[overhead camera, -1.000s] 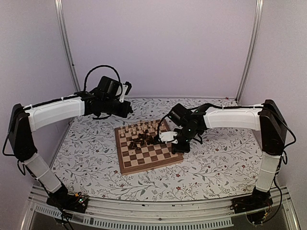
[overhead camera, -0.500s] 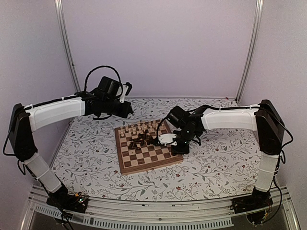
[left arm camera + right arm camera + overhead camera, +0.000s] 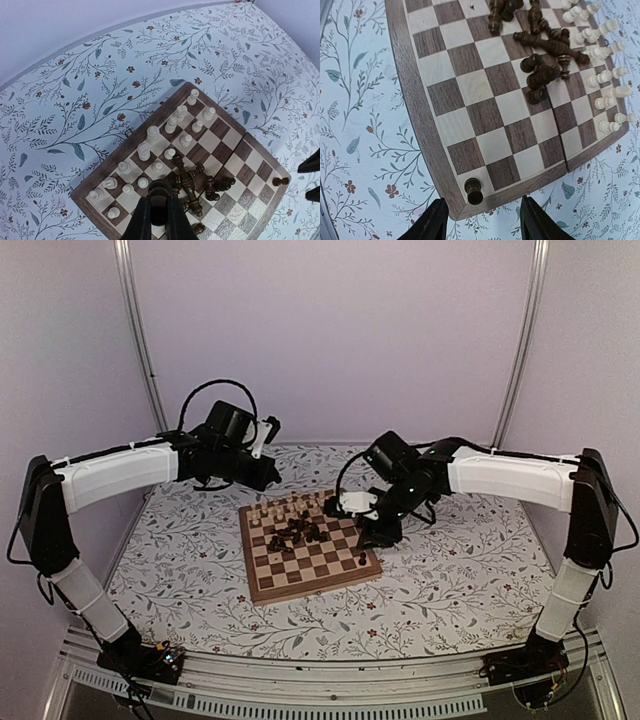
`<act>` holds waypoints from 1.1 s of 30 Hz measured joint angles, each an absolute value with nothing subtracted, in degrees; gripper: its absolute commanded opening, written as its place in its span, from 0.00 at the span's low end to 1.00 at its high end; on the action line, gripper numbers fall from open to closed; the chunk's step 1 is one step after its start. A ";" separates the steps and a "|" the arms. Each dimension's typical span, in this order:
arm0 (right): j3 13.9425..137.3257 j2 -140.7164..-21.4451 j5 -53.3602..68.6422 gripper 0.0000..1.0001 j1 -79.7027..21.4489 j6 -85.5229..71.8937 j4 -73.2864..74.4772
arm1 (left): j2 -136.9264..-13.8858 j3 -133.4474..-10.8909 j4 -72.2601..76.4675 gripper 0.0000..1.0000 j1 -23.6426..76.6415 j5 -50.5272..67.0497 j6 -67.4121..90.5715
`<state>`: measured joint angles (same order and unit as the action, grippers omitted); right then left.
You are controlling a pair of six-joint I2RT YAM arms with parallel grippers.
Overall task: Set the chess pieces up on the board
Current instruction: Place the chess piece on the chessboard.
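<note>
The board (image 3: 300, 576) lies mid-table. Pale chess pieces (image 3: 290, 505) stand in two rows along its far edge, and dark chess pieces (image 3: 298, 531) lie in a heap at its centre. One dark piece (image 3: 362, 560) stands alone on the near right corner square, also seen in the right wrist view (image 3: 474, 191). My right gripper (image 3: 350, 508) (image 3: 482, 222) is open and empty, raised above that corner. My left gripper (image 3: 268, 473) hovers beyond the board's far left corner. In the left wrist view it (image 3: 160, 210) is shut on a dark chess piece (image 3: 160, 192).
The floral table cover (image 3: 450, 560) surrounds the board. The left wrist view shows the pale rows (image 3: 150, 135), the dark heap (image 3: 192, 180) and the board's rim (image 3: 107, 167). The right wrist view shows the heap (image 3: 540, 45) and pale rows (image 3: 605, 75).
My right gripper has let go of a dark piece on the near right corner square, then risen. The left arm has barely moved.
</note>
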<state>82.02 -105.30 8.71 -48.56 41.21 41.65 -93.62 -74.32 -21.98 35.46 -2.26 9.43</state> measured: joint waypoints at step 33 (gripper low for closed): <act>56.29 -87.22 27.97 0.52 -15.97 31.31 19.88 | -115.63 -94.61 -44.99 0.00 59.00 2.50 4.01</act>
<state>56.29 -87.22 27.97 -15.97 31.31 19.88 -115.63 -94.61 -44.99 59.00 2.50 4.01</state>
